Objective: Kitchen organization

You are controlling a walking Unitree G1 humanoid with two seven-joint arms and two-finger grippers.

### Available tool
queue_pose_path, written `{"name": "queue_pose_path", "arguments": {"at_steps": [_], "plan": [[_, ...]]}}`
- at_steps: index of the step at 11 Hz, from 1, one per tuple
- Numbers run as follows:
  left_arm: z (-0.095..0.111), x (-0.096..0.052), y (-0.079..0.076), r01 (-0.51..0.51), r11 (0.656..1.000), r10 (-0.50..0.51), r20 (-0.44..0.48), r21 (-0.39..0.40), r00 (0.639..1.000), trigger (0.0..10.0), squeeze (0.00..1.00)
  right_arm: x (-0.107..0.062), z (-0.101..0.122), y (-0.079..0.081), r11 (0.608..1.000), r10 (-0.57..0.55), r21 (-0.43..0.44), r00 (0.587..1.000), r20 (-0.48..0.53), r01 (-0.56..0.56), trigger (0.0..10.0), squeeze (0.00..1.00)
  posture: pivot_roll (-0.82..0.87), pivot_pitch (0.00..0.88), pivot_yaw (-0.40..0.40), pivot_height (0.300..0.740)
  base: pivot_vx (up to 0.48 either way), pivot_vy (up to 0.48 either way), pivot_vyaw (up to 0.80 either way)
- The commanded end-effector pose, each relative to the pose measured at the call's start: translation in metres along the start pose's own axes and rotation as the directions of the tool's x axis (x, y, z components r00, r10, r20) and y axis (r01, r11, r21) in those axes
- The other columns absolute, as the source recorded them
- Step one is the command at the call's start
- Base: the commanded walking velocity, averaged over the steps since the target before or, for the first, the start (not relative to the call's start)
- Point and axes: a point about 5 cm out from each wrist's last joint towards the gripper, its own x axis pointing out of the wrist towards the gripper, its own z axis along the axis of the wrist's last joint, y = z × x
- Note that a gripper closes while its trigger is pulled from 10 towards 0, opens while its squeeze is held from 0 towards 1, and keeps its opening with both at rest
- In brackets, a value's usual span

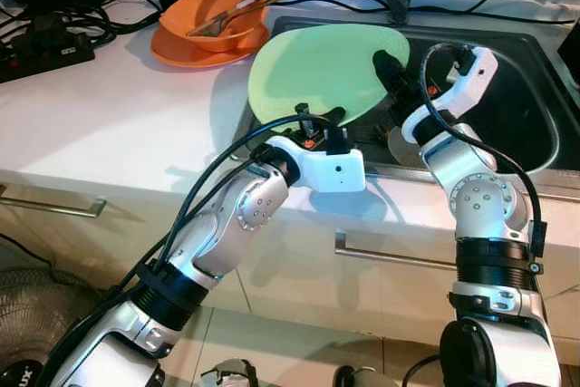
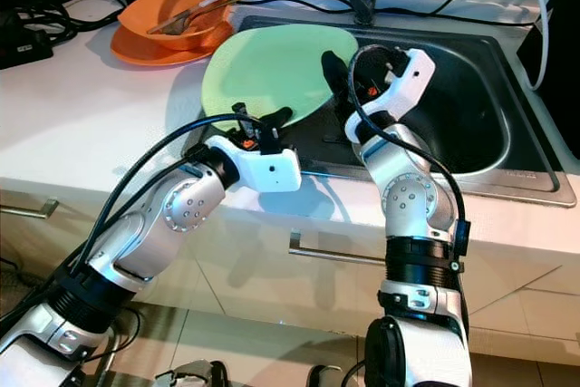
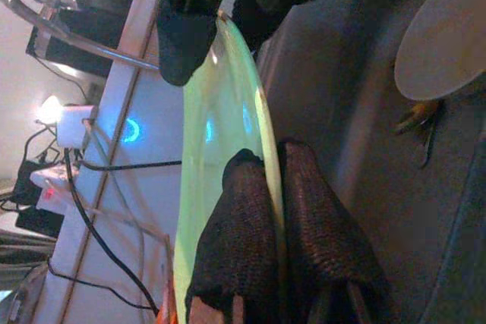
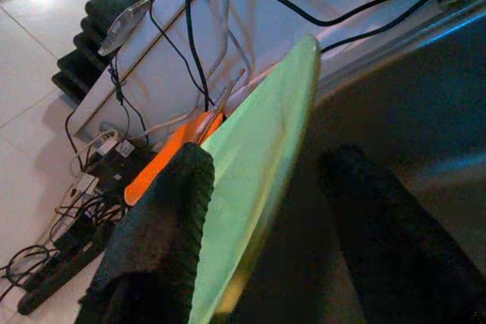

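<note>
Left eye view: green plate [image 1: 317,74] tilted over sink [image 1: 526,97] left edge. Left gripper [image 1: 319,118] pinches plate's near rim, fingers closed on it. Right gripper [image 1: 391,74] at right rim, fingers spread wide astride edge. Orange bowl [image 1: 217,24] with cutlery on counter [image 1: 109,115] behind.

White counter [image 1: 118,124]: orange bowl [image 1: 213,20] with utensils on orange plate [image 1: 186,52], black cables [image 1: 72,20].
</note>
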Motion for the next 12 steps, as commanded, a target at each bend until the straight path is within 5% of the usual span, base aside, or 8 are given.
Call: {"name": "queue_pose_path", "arguments": {"at_steps": [1, 11, 12], "plan": [[0.0054, 0.0003, 0.0055, -0.017, 1.0, 0.017, 0.032, 0.01, 0.999, 10.0, 0.0, 0.0034, 0.0018, 0.0063, 1.0, 0.027, 0.003, 1.0, 0.003, -0.027, 0.0, 0.0, 0.05, 0.082, 0.025, 0.74, 0.0, 0.0, 0.0], [0.0035, 0.0005, 0.005, -0.016, 0.999, 0.015, 0.024, 0.044, 1.0, 10.0, 0.0, 0.0057, -0.0007, 0.0095, 0.998, 0.048, 0.028, 0.999, 0.001, -0.048, 0.0, 0.0, 0.05, 0.062, 0.028, 0.74, 0.0, 0.0, 0.0], [0.0035, 0.0002, 0.0047, -0.016, 0.999, 0.015, 0.024, 0.048, 1.0, 10.0, 0.07, 0.0055, -0.0014, 0.0097, 0.998, 0.048, 0.037, 0.999, 0.001, -0.048, 0.0, 0.0, 0.05, 0.059, 0.028, 0.74, 0.0, 0.0, 0.0]]}}
